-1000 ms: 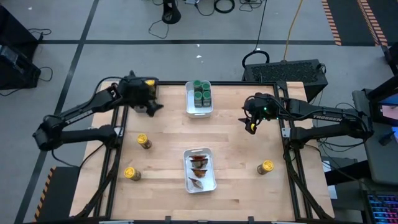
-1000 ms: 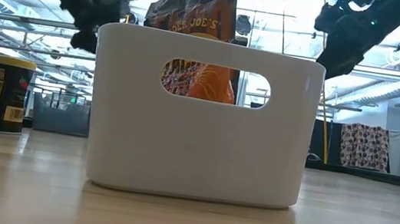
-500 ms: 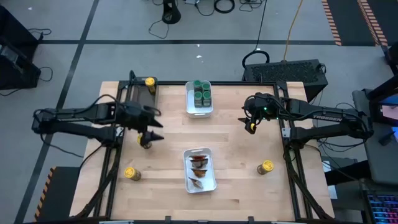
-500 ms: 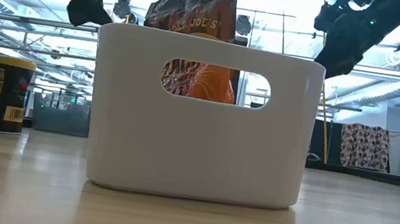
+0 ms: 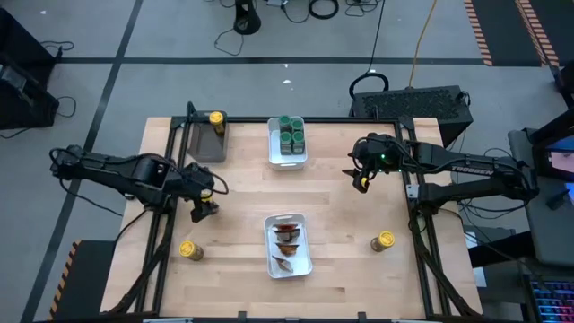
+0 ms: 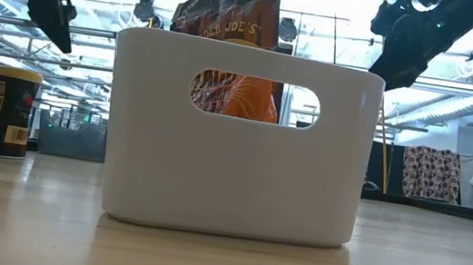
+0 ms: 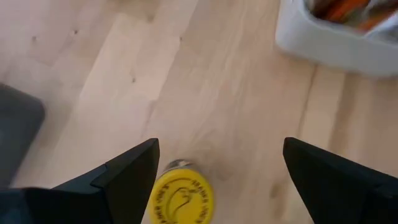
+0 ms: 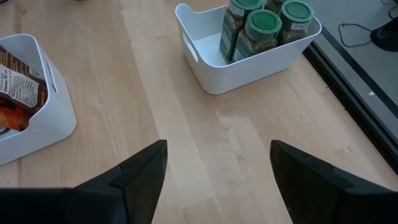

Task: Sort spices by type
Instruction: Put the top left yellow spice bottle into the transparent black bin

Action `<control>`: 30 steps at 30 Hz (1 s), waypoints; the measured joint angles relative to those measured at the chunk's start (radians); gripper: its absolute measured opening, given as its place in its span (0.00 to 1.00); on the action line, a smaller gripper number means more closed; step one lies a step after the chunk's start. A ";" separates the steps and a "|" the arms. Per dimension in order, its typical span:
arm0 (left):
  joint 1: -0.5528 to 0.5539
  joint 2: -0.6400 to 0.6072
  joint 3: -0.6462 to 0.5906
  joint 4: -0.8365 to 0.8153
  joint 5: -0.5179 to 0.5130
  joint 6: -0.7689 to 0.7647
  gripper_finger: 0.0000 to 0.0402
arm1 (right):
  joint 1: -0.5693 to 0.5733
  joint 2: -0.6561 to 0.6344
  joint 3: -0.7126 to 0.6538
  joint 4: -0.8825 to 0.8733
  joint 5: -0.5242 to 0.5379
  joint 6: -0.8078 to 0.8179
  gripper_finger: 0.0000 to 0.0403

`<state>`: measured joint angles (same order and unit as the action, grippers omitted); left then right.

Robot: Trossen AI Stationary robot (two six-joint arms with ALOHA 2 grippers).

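Left tool (image 5: 204, 203) spread wide, poised directly over yellow-lidded jar (image 7: 181, 198) standing on table (image 5: 341, 233) left of packet bin (image 5: 308, 260); fingers straddle lid, likely lining up for top-down pick.

Dark grey tray (image 5: 208, 144) at far left holds one yellow jar (image 5: 216, 117), so tray reads as yellow-lid destination.

Green-lidded jars (image 8: 266, 25) grouped in far white bin (image 8: 205, 56); brown-orange packets (image 5: 287, 236) in near bin.

Two more yellow jars loose: (image 5: 188, 249), (image 5: 383, 240).

Right tool (image 5: 359, 178) open, empty, waiting above table, right of green-jar bin.
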<state>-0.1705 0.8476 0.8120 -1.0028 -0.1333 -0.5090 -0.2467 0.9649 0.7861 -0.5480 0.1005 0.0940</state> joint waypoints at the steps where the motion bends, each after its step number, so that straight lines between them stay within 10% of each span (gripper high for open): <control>1: -0.003 0.002 -0.007 -0.008 -0.005 0.025 0.86 | 0.000 0.000 0.000 0.000 0.000 0.000 0.66; 30: -0.011 0.082 -0.112 -0.062 -0.021 0.228 0.86 | 0.000 0.000 0.000 -0.001 0.000 -0.027 0.66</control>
<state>-0.1818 0.9293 0.7002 -1.0649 -0.1539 -0.2806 -0.2470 0.9649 0.7860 -0.5495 0.1005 0.0666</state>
